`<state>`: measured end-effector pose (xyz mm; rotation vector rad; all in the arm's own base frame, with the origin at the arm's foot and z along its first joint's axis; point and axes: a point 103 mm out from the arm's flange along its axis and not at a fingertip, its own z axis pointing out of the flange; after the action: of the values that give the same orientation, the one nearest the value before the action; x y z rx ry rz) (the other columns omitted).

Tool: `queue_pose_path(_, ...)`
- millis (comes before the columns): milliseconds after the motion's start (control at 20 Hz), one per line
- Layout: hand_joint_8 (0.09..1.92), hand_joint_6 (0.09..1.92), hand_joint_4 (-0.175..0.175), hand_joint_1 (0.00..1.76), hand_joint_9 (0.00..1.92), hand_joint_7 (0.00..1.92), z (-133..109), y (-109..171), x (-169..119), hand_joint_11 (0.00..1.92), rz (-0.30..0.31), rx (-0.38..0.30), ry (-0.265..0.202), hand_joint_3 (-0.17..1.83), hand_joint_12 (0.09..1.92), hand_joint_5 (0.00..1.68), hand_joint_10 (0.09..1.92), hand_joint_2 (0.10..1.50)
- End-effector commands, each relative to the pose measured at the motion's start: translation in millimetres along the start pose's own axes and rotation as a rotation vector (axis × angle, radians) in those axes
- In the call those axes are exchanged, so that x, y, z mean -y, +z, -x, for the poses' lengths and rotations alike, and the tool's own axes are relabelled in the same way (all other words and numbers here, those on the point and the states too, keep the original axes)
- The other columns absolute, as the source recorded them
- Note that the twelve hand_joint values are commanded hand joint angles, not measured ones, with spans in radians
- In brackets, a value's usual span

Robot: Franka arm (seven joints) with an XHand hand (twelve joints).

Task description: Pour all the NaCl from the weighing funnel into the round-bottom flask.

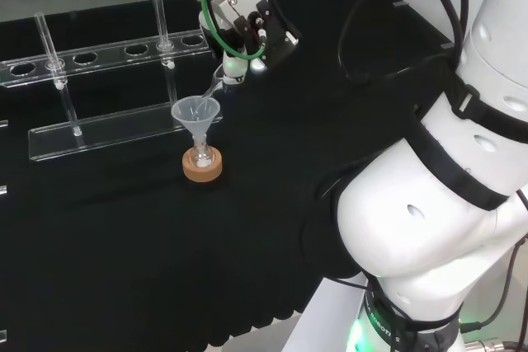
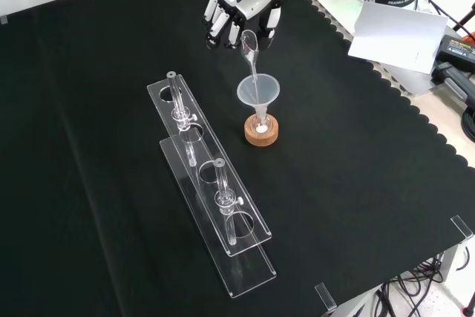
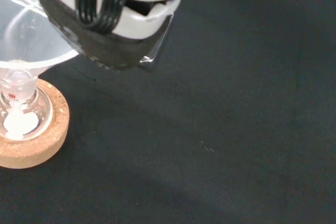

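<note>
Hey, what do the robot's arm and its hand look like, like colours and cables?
The arm is made of big, rounded, glossy white links with black bands at the joints. Black cables loop along it and green cables run toward the wrist. The hand is white with black parts between its finger segments.

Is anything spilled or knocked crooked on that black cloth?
Nothing stands out. The hand tips the weighing funnel into the clear funnel on the round-bottom flask, upright on its cork ring. White powder lies inside the flask; no grains show on the cloth.
</note>
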<state>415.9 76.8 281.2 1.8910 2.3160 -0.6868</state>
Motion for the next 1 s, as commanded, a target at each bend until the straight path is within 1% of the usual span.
queue_pose_path(50,0.68,0.39,0.175,1.14,0.99,0.54,2.4,1.0,-0.6,0.86,0.005,0.024,-0.015,0.55,1.01,1.40,0.30,0.67)
queue_pose_path(200,0.68,0.39,0.175,1.14,0.99,0.54,0.3,-0.3,-1.0,0.86,0.009,0.028,-0.022,0.55,1.01,1.40,0.30,0.67)
queue_pose_path(250,0.68,0.39,0.175,1.14,0.99,0.54,-9.3,-4.9,-3.4,0.86,0.000,0.045,-0.020,0.55,1.01,1.40,0.30,0.67)
queue_pose_path(300,0.68,0.39,0.175,1.14,0.99,0.54,-12.7,-6.6,-4.1,0.86,0.000,0.048,-0.021,0.55,1.01,1.40,0.30,0.67)
queue_pose_path(400,0.68,0.39,0.175,1.14,0.99,0.54,-10.9,-6.0,-3.3,0.86,0.006,0.046,-0.026,0.55,1.01,1.40,0.30,0.67)
queue_pose_path(450,0.68,0.39,0.175,1.14,0.99,0.54,-13.7,-7.6,-3.9,0.86,0.002,0.065,-0.028,0.55,1.01,1.40,0.30,0.67)
queue_pose_path(500,0.68,0.39,0.175,1.14,0.99,0.54,-15.0,-8.4,-4.1,0.86,0.001,0.068,-0.027,0.55,1.01,1.40,0.30,0.67)
queue_pose_path(850,0.68,0.38,0.175,1.14,0.99,0.54,-0.7,-3.7,-1.3,0.86,-0.003,0.082,-0.033,0.55,1.01,1.40,0.30,0.67)
queue_pose_path(1000,0.68,0.38,0.175,1.14,0.99,0.53,-3.4,-5.7,-1.3,0.86,0.006,0.095,-0.039,0.55,1.01,1.40,0.30,0.67)
